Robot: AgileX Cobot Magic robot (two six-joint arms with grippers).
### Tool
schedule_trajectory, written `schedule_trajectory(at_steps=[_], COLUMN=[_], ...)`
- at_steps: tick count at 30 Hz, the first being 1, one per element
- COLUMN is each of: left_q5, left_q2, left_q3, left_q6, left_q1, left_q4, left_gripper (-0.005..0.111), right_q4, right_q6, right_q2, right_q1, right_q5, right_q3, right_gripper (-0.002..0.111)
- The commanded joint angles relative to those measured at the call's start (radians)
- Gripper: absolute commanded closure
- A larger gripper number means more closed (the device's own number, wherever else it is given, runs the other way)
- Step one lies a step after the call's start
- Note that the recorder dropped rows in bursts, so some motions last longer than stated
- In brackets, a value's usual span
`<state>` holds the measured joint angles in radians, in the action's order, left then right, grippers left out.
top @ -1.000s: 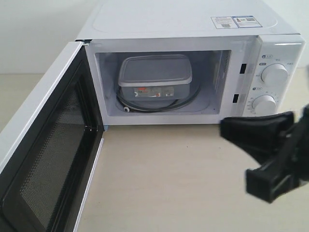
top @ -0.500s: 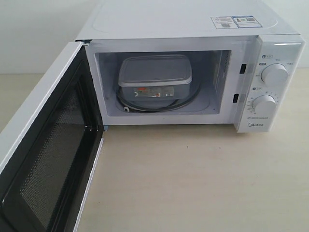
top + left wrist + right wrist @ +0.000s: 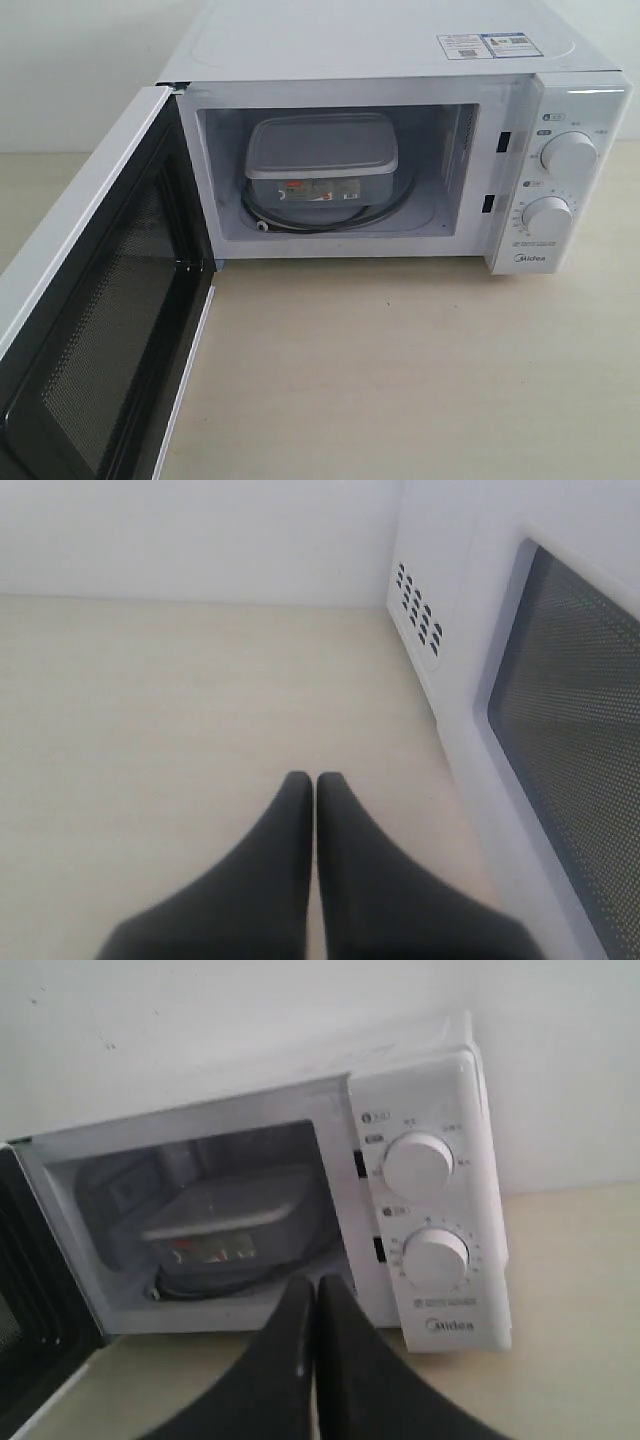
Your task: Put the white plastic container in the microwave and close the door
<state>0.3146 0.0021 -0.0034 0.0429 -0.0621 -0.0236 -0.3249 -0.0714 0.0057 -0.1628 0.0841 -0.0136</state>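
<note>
left gripper [image 3: 315, 783] pinched tight, holding nothing, the open door [image 3: 560, 730] just beside it | right gripper [image 3: 316, 1285] likewise pinched tight and empty | i see the container [image 3: 230, 1210] ahead of my right gripper, inside the microwave [image 3: 440, 1090] | door swung wide

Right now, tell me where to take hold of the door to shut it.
Probably push rather than grip: the door stands wide open, its handle out of sight. Come at its outer white face, near the free edge far from the hinge, where the shut left gripper sits.
</note>
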Motion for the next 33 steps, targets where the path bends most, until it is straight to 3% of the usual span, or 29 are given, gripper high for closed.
schedule_trajectory(at_steps=[1,6,13,20,33], left_q5=[0.001,0.001,0.001,0.001,0.001], left_q2=[-0.002,-0.002,-0.002,-0.002,-0.002], left_q3=[0.003,0.003,0.003,0.003,0.003], left_q6=[0.009,0.009,0.009,0.009,0.009], left_q1=[0.002,0.002,0.002,0.002,0.002], left_q4=[-0.002,-0.002,-0.002,-0.002,-0.002], left_gripper=[0.103,0.103,0.103,0.103,0.103], right_q4=[0.548,0.54,0.54,0.54,0.54], right_q6=[0.496,0.443,0.434,0.429,0.429], right_q2=[-0.006,-0.006,-0.006,-0.006,-0.006], right_q1=[0.003,0.003,0.011,0.136,0.132], right_q5=[0.093,0.263,0.263,0.263,0.263], right_q3=[0.014,0.014,0.014,0.014,0.014], right_gripper=[0.108,0.108,0.108,0.108,0.108])
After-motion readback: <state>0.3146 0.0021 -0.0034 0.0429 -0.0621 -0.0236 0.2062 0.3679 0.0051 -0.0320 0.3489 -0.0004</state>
